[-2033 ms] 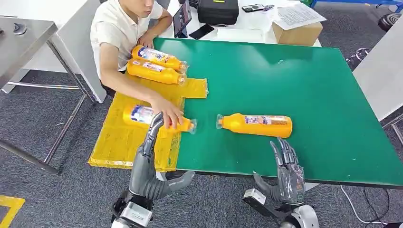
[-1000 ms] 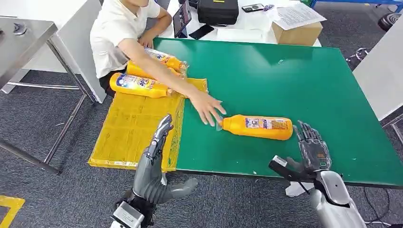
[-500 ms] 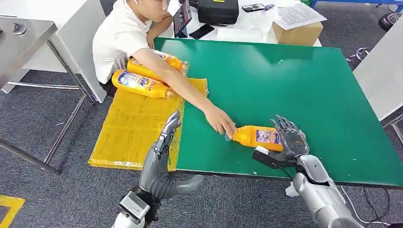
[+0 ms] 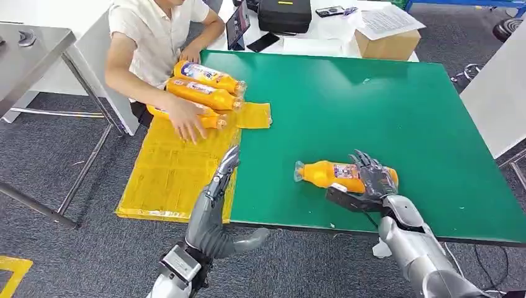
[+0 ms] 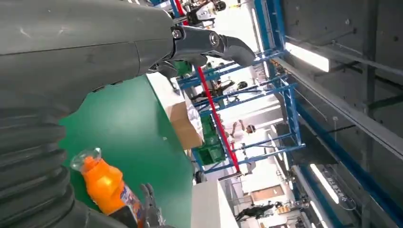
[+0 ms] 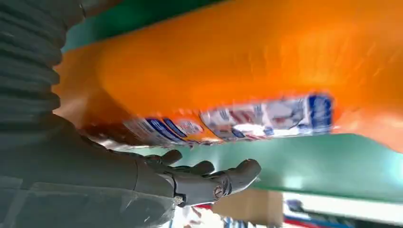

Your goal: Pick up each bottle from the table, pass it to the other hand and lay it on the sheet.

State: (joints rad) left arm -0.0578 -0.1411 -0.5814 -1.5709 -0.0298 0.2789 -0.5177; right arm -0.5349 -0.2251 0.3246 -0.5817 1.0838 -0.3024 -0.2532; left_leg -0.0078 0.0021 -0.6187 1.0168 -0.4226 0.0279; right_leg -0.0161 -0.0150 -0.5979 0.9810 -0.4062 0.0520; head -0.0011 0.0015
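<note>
Since half a second ago, the person's arm has drawn back from the bottle to the far left of the worktop, and my right hand (image 4: 372, 177) has settled over the bottle's base end. Orange plastic bottle with a clear cap and a blue-and-white label (image 4: 332, 175) lies on its side on the green worktop (image 4: 384, 105), cap pointing toward the robot's left. My right hand's fingers drape over the bottle's base end; from the right wrist view the fingers (image 6: 209, 173) look open and nearly straight beside the blurred orange body (image 6: 247, 61), and the grip has not closed. My left hand (image 4: 214, 202) hovers with fingers spread and straight, holding nothing, above the near edge of the crinkled yellow sheet (image 4: 167, 180).

I judge the bottle to be full of liquid, so moderately heavy, with stiff but smooth, slippery walls that could roll. The best hold seems to be around the labelled middle, leaving the neck end free for my left hand to take.

The label carries blue, white and red print, too small and blurred to read. Three more orange bottles (image 4: 205, 77) lie at the sheet's far end, one under the person's hand (image 4: 186, 121). Beyond the worktop sit a brown cardboard box (image 4: 387, 43) and a black case (image 4: 284, 13).
</note>
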